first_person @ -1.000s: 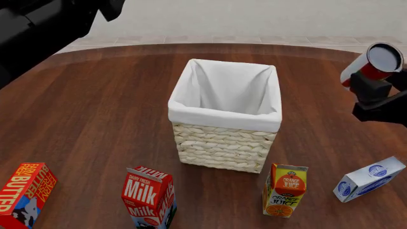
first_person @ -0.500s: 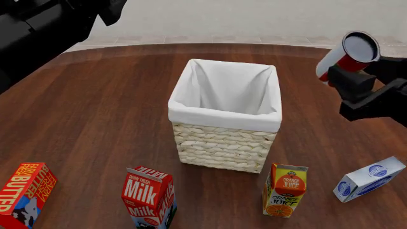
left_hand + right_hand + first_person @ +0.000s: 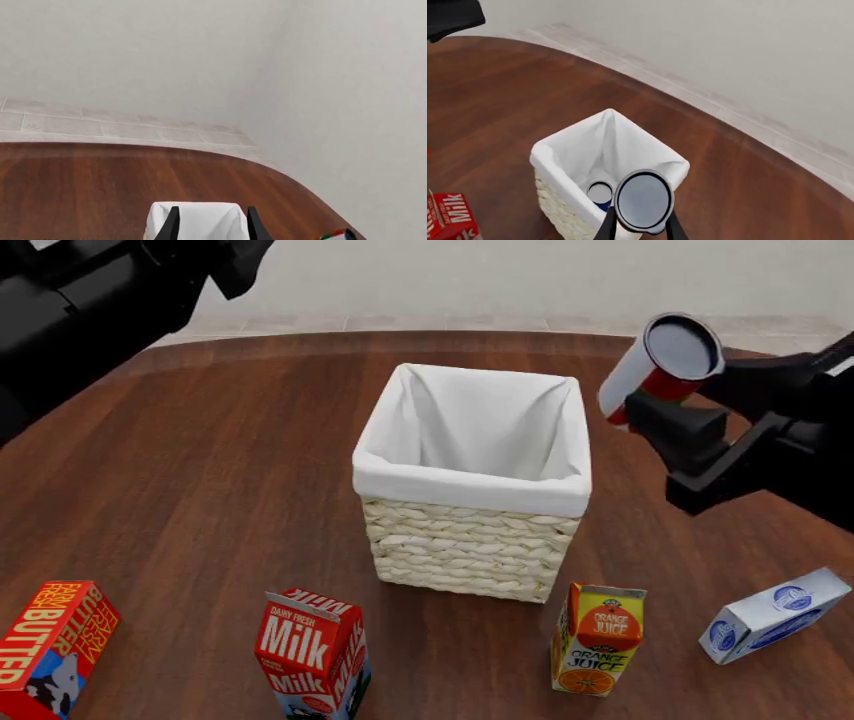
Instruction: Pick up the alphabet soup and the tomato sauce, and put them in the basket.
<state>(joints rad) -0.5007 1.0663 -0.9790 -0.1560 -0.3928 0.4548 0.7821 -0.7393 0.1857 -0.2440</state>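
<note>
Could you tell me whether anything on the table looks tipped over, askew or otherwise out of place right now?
Only the blue-and-white carton at the near right stands out: it lies on its side, while the milk carton and orange juice carton stand upright. The tomato sauce is tilted, but that is the right hand carrying it beside the basket.

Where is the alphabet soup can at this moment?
In the right wrist view, the alphabet soup sits upright at the bottom of the basket, grey top showing, just beyond the tomato sauce in the right gripper.
</note>
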